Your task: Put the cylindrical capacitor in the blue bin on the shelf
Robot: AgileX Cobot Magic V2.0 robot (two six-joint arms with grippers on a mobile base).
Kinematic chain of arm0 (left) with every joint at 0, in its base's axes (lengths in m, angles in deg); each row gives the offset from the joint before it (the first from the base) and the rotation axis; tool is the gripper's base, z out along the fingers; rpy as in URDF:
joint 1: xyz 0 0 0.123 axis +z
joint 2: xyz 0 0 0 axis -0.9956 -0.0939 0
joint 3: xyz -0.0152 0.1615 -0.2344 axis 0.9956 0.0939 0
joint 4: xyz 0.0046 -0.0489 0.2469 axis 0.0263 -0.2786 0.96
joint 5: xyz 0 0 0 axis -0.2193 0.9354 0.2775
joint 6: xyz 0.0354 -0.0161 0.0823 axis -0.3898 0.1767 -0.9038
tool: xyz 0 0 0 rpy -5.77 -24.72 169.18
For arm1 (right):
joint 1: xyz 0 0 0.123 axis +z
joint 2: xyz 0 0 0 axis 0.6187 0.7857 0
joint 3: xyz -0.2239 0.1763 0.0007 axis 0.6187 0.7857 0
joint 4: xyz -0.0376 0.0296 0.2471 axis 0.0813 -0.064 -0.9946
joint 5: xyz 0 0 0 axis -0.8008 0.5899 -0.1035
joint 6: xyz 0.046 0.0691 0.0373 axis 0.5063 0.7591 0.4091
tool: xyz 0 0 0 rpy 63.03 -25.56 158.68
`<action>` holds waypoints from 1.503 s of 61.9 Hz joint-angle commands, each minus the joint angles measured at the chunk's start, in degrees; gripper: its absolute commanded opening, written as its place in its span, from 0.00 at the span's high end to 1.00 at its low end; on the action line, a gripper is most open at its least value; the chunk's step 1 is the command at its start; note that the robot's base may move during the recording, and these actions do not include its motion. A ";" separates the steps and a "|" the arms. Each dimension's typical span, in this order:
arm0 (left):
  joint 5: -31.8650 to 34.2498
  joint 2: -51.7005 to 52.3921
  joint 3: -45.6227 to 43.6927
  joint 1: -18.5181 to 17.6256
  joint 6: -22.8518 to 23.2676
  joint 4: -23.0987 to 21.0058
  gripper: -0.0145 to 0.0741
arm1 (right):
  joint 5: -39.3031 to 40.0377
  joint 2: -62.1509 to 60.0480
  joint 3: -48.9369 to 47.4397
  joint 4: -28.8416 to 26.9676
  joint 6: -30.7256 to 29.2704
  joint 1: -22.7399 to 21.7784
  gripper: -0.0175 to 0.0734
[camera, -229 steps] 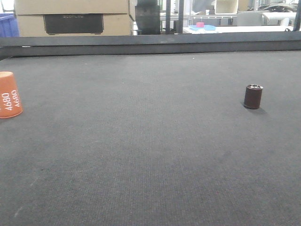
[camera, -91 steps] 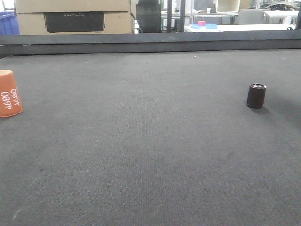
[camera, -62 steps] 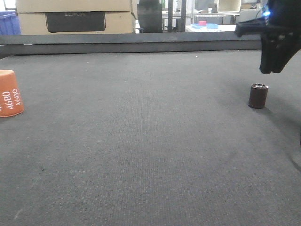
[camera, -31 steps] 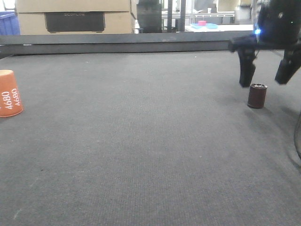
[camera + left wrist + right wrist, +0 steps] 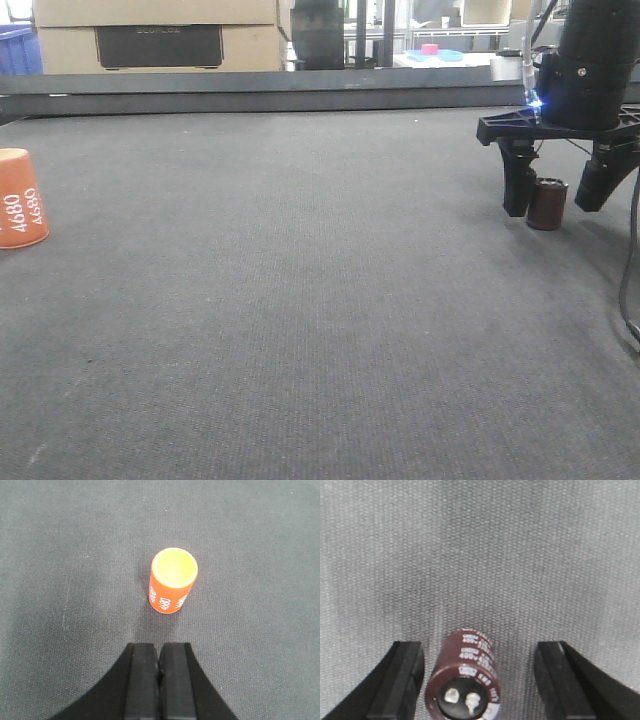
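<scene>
the cylindrical capacitor [image 5: 547, 203] stands upright on the dark grey woven tabletop [image 5: 300, 300], far over on the right side of the scene. the right claw [image 5: 553, 205] is down around it with its jaws spread wide. one black finger [image 5: 517, 190] is on the capacitor's left and the other is on its right, and both tips are low, near the mat. the capacitor is not centred between them. in the right wrist view it sits just beside the left-hand finger [image 5: 402, 680], with a broad gap to the other one. whether it touches that nearer finger cannot be told. this view also shows its dark brown sleeve with pale print and a black top carrying two silvery terminals. a small blue light glows on the right arm above the claw.

the left claw [image 5: 160, 647] has its jaws pressed together with nothing between them. it hovers above the tabletop just on the near side of the orange piece marked "4680" [image 5: 172, 580]. that piece stands upright with its yellow top facing up, at the far left edge of the front view and well apart from the capacitor.

beyond the raised far rim of the tabletop are a cardboard box [image 5: 150, 30] and a blue crate [image 5: 15, 50].
</scene>
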 commanded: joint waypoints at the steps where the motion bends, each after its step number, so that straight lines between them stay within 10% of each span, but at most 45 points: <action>1: 0.14 0.05 -0.47 -0.35 0.02 -0.56 0.96 | 0.42 -0.26 -0.64 0.09 0.10 0.09 0.46; 19: 0.39 0.05 -0.47 -0.35 0.02 -0.57 0.96 | -0.80 -0.26 -0.64 -0.19 0.10 0.09 0.99; 33: 1.41 -2.51 -2.75 -0.35 -1.95 -0.57 0.92 | -0.60 -0.26 -0.64 -0.19 0.10 0.09 0.99; 58: -2.98 -21.37 -21.12 -0.35 -1.95 -0.57 0.27 | -0.03 -0.26 -0.64 -0.19 0.10 0.09 0.99; 93: -13.30 -37.84 -34.21 -4.54 0.50 3.82 0.25 | 0.41 -0.26 -0.64 -0.19 0.10 0.09 0.99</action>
